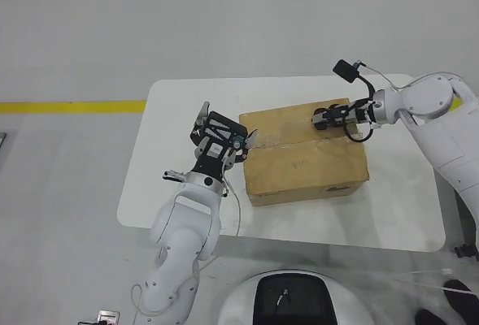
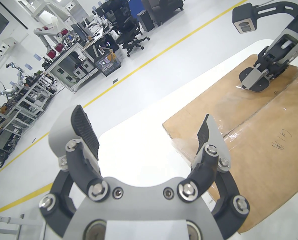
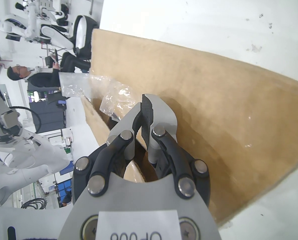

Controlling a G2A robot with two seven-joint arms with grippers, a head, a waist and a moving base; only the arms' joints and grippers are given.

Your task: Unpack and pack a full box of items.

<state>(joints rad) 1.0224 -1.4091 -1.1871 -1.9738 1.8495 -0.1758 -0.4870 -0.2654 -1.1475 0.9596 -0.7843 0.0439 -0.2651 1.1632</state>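
Seemingly unsealing the box: right gripper pinched closed at its seam, upper right; left gripper spread wide, empty. Next: peel the tape.

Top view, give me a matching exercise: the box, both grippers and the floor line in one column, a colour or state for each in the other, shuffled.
1 cardboard box
2 left gripper
3 right gripper
4 floor line

A yellow
B shut, on the box's top
C brown
D open, by one end of the box

Pairs: 1-C, 2-D, 3-B, 4-A
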